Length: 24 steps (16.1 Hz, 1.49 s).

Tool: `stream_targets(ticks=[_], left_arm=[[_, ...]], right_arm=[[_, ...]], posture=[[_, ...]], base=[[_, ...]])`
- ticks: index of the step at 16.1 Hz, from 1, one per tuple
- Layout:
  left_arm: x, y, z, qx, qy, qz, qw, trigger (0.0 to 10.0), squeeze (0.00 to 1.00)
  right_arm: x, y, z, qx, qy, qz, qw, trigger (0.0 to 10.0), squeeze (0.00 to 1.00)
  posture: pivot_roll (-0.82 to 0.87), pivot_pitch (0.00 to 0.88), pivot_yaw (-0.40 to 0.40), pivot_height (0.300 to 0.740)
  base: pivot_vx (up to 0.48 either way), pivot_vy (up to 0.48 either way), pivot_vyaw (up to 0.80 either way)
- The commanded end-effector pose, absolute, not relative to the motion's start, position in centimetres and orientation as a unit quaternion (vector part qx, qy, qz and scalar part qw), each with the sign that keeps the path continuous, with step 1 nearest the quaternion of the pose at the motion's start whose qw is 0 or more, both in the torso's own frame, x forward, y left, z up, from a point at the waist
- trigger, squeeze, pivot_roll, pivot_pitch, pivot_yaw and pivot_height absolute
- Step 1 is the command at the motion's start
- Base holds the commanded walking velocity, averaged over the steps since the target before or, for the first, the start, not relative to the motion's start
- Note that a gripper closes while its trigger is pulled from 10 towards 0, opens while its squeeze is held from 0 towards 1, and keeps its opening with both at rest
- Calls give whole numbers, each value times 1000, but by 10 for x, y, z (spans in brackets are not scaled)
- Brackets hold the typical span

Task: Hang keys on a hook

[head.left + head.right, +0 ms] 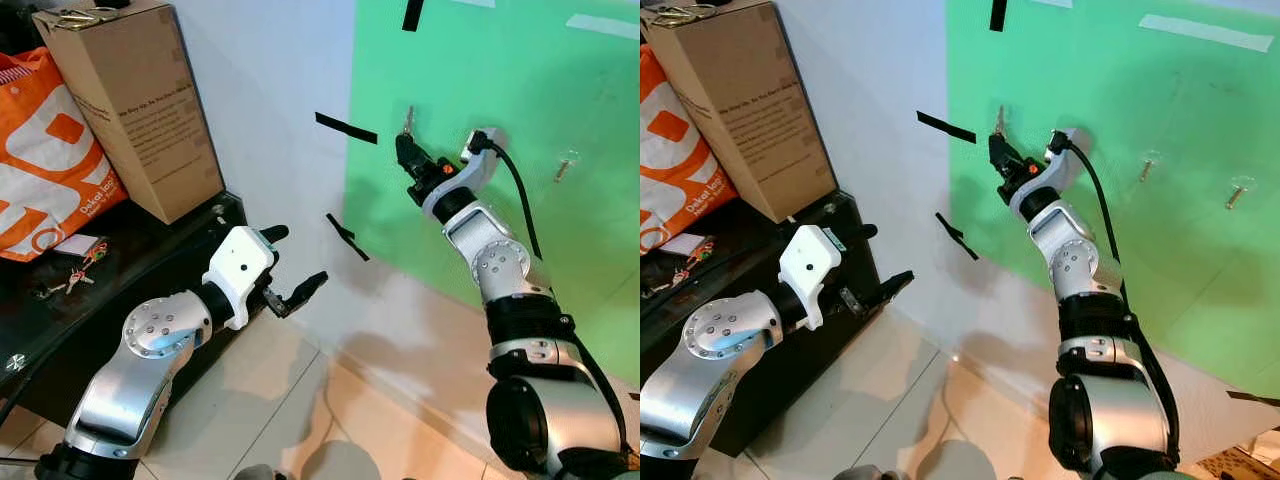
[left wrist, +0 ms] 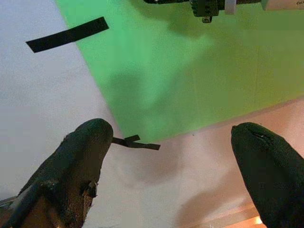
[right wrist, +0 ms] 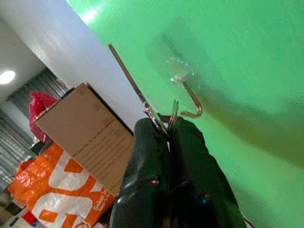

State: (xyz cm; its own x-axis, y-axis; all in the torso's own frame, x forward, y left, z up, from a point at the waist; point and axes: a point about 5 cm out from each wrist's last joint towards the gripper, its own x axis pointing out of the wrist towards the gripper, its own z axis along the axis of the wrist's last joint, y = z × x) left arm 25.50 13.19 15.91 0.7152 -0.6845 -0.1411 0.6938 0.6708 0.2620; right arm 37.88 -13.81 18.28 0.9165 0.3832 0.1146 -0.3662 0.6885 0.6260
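Fingers of the left gripper (image 1: 290, 270) spread wide, empty, beside the black cabinet's (image 1: 150, 262) front corner. Further keys (image 1: 72, 280) lie on its top (bag (image 1: 45, 160) and box (image 1: 135, 105) behind). Farther, the right gripper (image 3: 164, 126) pinches the keys (image 3: 137, 90), ring just beside the hook (image 3: 190, 97) on the green wall (image 1: 500, 130).

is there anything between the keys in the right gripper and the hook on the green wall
Nothing visible stands in the way. The right gripper is shut on the keys, held up right at the hook on the green wall. The ring sits just beside the hook's curl; whether they touch cannot be told.
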Motion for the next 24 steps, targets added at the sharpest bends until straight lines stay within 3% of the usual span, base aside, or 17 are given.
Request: stream_targets(ticks=[1,24], left_arm=[[256,132,160,155,13,-378,913,10000,345],[253,132,161,156,16,-383,910,10000,345]], right_arm=[[382,-137,190,338,3,206,918,10000,0],[387,-149,166,352,46,123,927,10000,0]], posture=[[78,0,52,740],[83,0,52,740]], base=[[0,0,0],[0,0,0]])
